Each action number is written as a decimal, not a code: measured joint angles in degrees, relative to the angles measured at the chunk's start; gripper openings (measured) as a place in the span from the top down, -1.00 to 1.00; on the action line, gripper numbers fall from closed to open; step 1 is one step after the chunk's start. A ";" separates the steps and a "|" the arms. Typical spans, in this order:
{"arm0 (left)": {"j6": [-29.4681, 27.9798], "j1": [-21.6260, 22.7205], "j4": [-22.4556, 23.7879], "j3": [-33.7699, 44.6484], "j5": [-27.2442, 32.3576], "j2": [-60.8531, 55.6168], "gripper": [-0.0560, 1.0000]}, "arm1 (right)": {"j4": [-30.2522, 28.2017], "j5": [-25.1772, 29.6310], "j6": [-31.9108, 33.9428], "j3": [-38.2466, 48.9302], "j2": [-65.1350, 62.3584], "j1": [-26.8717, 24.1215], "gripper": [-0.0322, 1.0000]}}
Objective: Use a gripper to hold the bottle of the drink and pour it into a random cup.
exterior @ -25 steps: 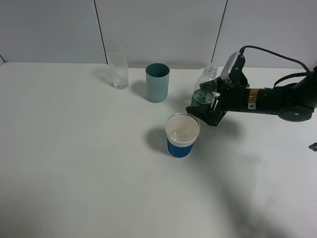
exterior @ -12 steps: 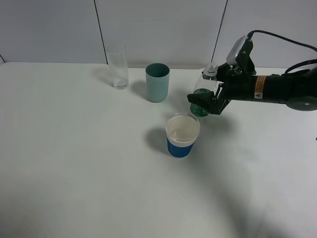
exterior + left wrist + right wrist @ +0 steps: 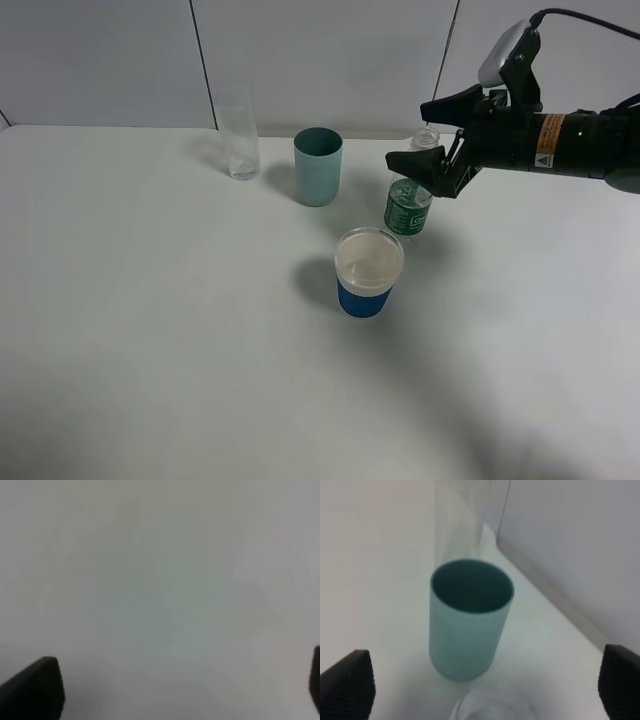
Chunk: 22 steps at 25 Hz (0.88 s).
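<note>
exterior high: bottle standing, grip empty

the right gripper (image 3: 428, 132) hangs spread wide above the bottle (image 3: 409, 203), holding nothing. the ribbed clear plastic bottle with its green label stands upright just behind the cup (image 3: 369, 271), a short round white cup with a blue band. i judge only withdrawing remains to be done.
</note>
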 joint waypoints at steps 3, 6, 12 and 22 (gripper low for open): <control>0.00 0.00 0.00 0.00 0.00 0.00 -0.99 | 0.00 0.12 0.32 0.00 -2.23 0.00 -0.77; 0.00 0.00 0.00 0.00 0.00 0.00 -0.99 | 0.18 1.43 1.21 0.00 -4.45 0.00 -0.77; 0.00 0.00 0.00 0.00 0.00 0.00 -0.99 | 3.44 6.41 2.11 0.00 -10.26 0.00 -0.77; 0.00 0.00 0.00 0.00 0.00 0.00 -0.99 | 17.62 25.90 3.32 0.02 -19.94 0.00 -0.77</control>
